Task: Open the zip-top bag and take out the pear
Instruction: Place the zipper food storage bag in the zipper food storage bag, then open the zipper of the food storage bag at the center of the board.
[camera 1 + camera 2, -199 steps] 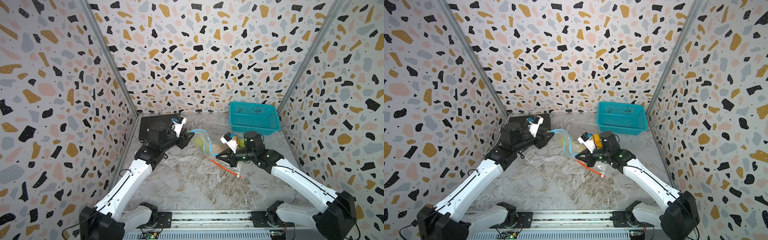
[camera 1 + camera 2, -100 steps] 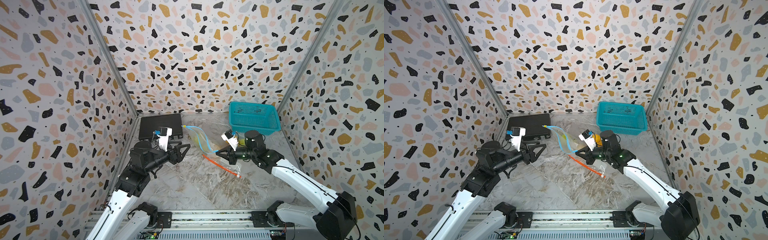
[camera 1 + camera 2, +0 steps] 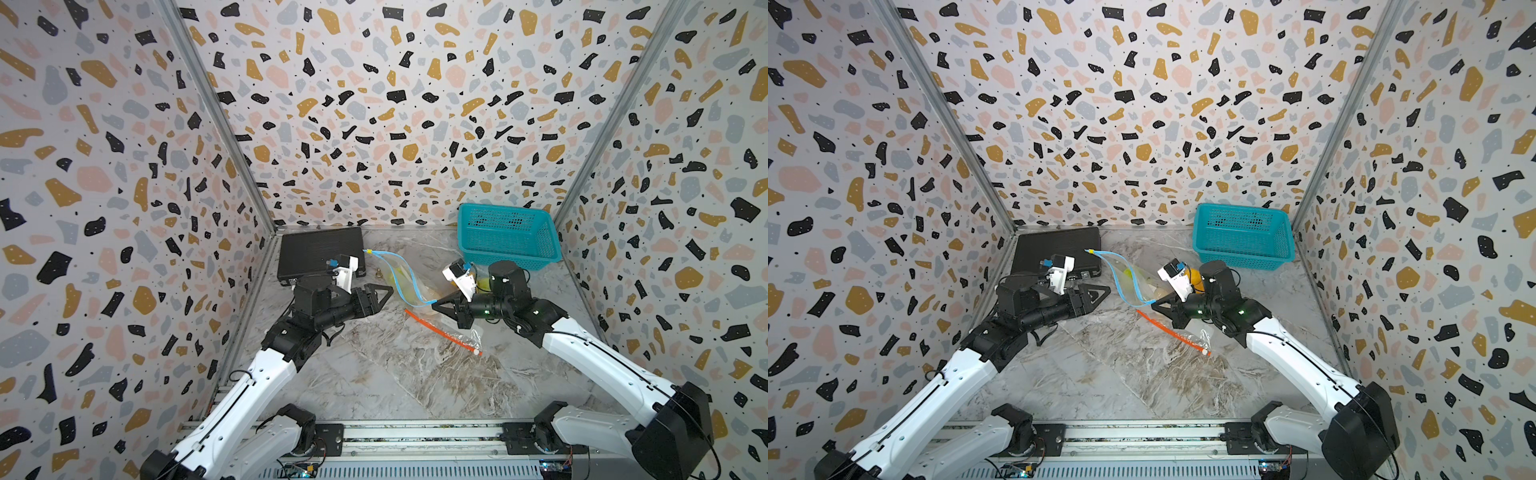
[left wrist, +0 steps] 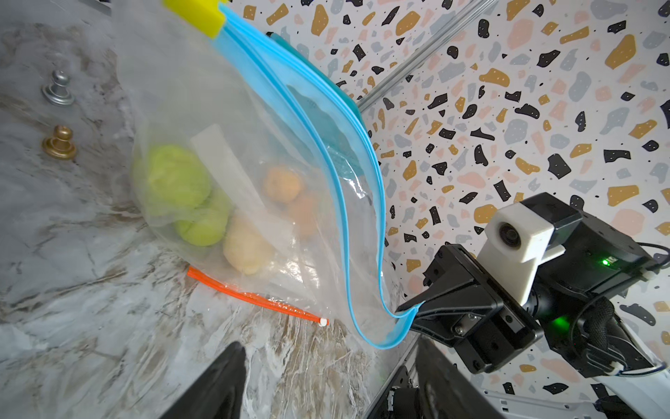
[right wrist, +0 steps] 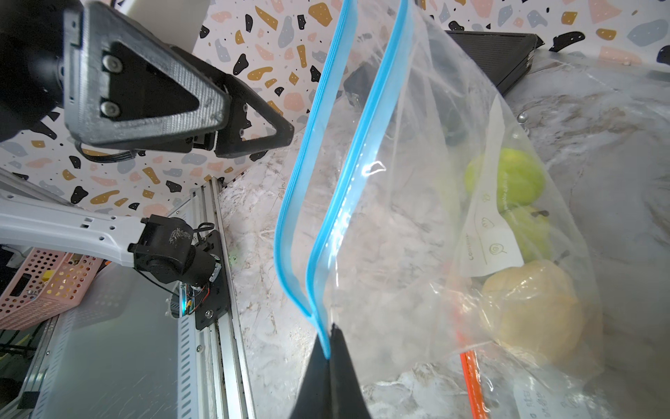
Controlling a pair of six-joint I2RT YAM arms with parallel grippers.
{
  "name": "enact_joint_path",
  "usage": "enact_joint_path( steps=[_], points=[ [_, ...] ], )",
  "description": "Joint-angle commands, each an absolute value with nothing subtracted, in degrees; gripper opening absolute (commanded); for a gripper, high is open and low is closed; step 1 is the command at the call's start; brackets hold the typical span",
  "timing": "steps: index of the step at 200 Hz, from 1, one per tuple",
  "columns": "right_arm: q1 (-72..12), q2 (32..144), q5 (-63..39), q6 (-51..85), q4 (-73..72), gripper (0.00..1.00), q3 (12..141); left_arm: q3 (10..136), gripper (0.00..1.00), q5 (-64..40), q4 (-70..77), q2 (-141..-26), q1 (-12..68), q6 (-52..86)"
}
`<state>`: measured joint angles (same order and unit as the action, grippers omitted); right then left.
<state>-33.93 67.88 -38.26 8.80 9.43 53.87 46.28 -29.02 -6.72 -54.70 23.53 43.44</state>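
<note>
The cloudy plastic blurs the fruits [image 4: 203, 225], so I cannot tell which one is the pear. They lie low in the zip-top bag [image 4: 253, 109] on the surface [image 3: 374, 374]. The right hand [image 5: 330, 337] pinches the bag's blue zip corner. The left hand [image 3: 380, 293] stands open, near the bag but apart from it.

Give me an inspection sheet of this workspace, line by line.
surface: marble-patterned tabletop.
job's things: zip-top bag unzipped, body resting on tabletop; green fruit and pale yellow fruit inside.
clutter: orange-zip bag flat on tabletop; black case and teal basket at the back; silver pawn and gold pawn beside the bag.
tools: left tool open, empty, apart from bag; right tool shut on bag's zip end.
cables: sleeved cable looped at right wrist, clear of bag.
surroundings: terrazzo walls on three sides; metal rail in front.
</note>
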Motion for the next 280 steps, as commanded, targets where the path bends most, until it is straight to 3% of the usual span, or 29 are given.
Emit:
enact_joint_path(
  steps=[1,57,83,99,117,143,156,173,202,224,280],
  points=[
    [-34.01,67.67,-37.74,8.80,10.01,0.00,55.03,48.30,0.74,-28.50,-1.37,-56.38,24.46,45.92],
    [-34.01,67.68,-37.70,8.17,10.07,0.00,54.25,51.47,0.73,-26.03,-2.30,-61.30,26.80,45.80],
    [-34.09,67.24,-37.90,8.09,9.98,0.00,53.77,52.93,0.68,-25.83,-2.71,-65.48,26.89,45.19],
    [-34.19,66.84,-38.14,8.08,9.97,0.00,53.62,53.82,0.56,-25.63,-3.60,-67.73,26.89,43.83],
    [-34.27,66.63,-38.98,8.00,10.21,0.00,53.55,53.37,0.28,-25.09,-3.46,-68.72,26.89,42.77],
    [-34.20,65.91,-40.16,7.69,11.56,0.00,53.75,52.68,0.19,-23.91,-7.02,-67.11,26.89,39.72],
    [-34.20,65.83,-40.12,6.98,14.27,0.13,54.99,52.07,0.17,-23.85,-8.17,-66.18,26.89,39.00],
    [-34.19,65.50,-37.35,5.28,21.37,0.41,58.49,51.15,0.16,-23.72,-9.75,-65.08,26.89,38.01],
    [-34.19,63.69,-31.28,4.69,30.41,0.57,64.80,49.03,0.16,-24.57,-8.64,-63.46,26.89,38.41],
    [-35.67,65.28,-31.88,6.67,33.66,0.60,70.23,48.44,0.16,-25.10,-8.57,-63.16,26.89,38.24],
    [-48.35,77.81,-18.60,1.70,46.48,0.61,85.40,48.63,0.16,-25.12,-9.23,-62.22,26.89,37.65]
  ],
)
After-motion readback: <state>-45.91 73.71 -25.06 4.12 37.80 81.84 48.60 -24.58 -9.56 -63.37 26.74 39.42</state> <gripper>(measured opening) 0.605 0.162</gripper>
